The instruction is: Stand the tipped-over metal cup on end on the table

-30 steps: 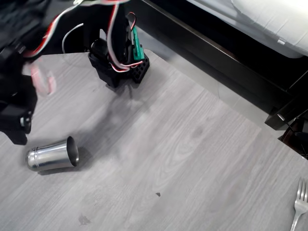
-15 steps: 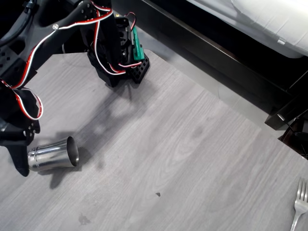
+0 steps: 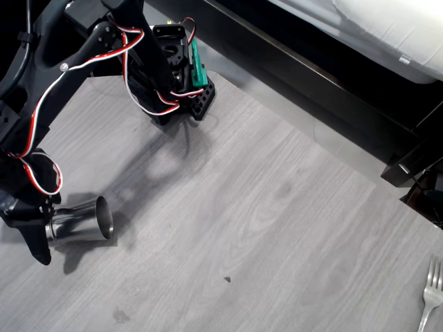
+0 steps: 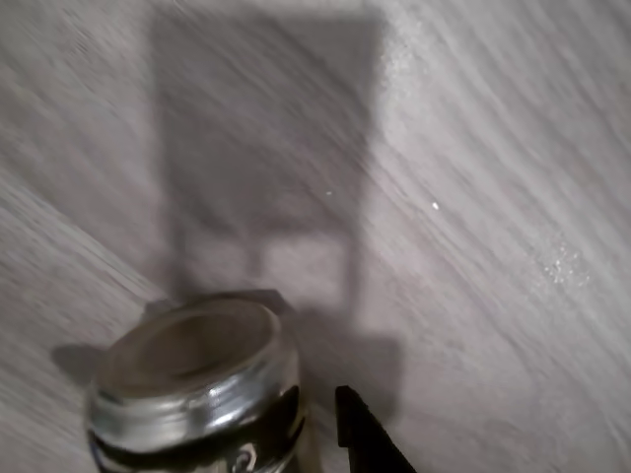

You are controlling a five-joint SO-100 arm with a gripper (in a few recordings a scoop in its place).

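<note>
The metal cup (image 3: 82, 221) lies on its side on the grey surface (image 3: 263, 207) at the left of the overhead view, rim to the right. The hand (image 3: 38, 232) sits at its base — one finger (image 4: 370, 439) beside it (whether spread or pinching, I cannot tell).

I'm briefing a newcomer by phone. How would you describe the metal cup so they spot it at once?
Start at the grey wood-grain table in the overhead view and go to its left edge, below the black arm. There the metal cup lies on its side, mouth to the right, with the gripper at its base. It is shiny, tapered steel, unlike the fork at far right.
</note>
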